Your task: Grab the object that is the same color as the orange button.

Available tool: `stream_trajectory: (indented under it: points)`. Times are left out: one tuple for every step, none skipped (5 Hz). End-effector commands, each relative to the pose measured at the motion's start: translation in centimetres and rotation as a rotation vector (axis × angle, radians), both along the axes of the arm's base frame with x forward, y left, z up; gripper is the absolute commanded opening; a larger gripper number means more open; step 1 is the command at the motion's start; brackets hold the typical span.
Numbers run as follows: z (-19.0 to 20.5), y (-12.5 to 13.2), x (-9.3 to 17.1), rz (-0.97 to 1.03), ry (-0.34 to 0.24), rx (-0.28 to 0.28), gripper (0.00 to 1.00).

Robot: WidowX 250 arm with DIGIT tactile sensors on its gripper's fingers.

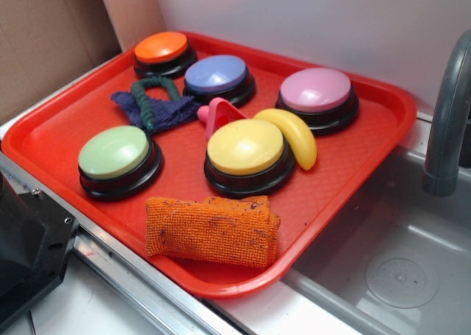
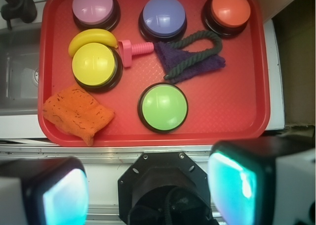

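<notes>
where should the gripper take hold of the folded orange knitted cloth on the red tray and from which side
Come straight down from above onto the middle of the folded orange knitted cloth. It lies flat near the red plastic tray's front rim, leaving no edge to slip under, so pinching its soft raised folds looks best, clear of the yellow-domed button.

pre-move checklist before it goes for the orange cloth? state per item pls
1. Target identified: orange cloth matches the orange button in color. Ok.
2. Cloth unobstructed: lies flat at the red tray near edge, nothing on it. Ok.
3. Clearance: yellow button and green button sit close behind it but apart. Ok.
4. Gripper open: fingers spread wide in the wrist view, nothing between. Ok.
5. Gripper over cloth: cloth sits off-center left in the wrist view. Not ok.
6. Height above the tray: cannot tell.
</notes>
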State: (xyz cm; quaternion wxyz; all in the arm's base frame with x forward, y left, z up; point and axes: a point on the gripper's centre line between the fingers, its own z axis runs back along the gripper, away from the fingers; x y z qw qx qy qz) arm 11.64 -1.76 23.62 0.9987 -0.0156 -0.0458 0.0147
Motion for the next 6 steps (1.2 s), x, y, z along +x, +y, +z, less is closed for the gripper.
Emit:
stream_trajectory:
  points:
    - [0.0, 0.0, 0.0, 0.0, 0.0, 0.0, 1.0]
    - [-1.2, -2.9, 1.5, -0.228, -0.01, 0.01, 1.0]
    - [-3.2, -5.8, 2.6, -0.423, -0.068, -0.006, 1.0]
    - [-5.9, -8.9, 3.2, -0.582, -0.095, -0.025, 1.0]
    - [-9.2, -10.9, 3.3, -0.711, -0.152, -0.132, 1.0]
    - [-11.8, -11.9, 3.4, -0.758, -0.136, -0.149, 1.0]
